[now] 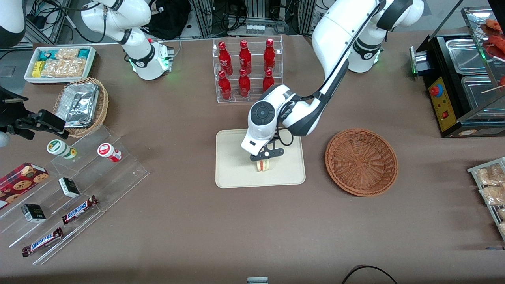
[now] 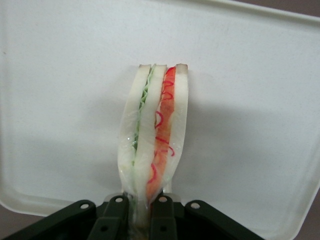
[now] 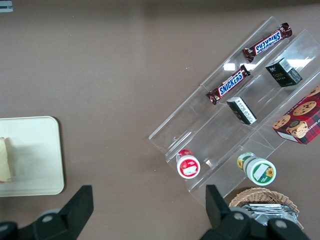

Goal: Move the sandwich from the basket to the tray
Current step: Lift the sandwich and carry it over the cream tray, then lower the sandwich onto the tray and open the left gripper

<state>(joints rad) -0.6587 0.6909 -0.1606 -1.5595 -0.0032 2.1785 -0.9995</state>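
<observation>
The sandwich (image 1: 263,165), a pale bread wedge with green and red filling (image 2: 155,135), stands on edge on the cream tray (image 1: 232,173). My gripper (image 1: 266,157) sits just above the tray's middle and is shut on the sandwich, its black fingers (image 2: 116,212) pressing both sides of the wedge's end. The tray's surface (image 2: 60,100) fills the left wrist view around the sandwich. The reddish-brown basket (image 1: 361,161) lies empty beside the tray, toward the working arm's end of the table. The sandwich's edge (image 3: 5,160) shows on the tray (image 3: 35,155) in the right wrist view.
A clear rack of red bottles (image 1: 246,69) stands farther from the front camera than the tray. A clear stepped stand with Snickers bars (image 1: 79,209) and small jars (image 1: 108,152), a tan basket with foil trays (image 1: 81,104) and a white snack bin (image 1: 59,63) lie toward the parked arm's end.
</observation>
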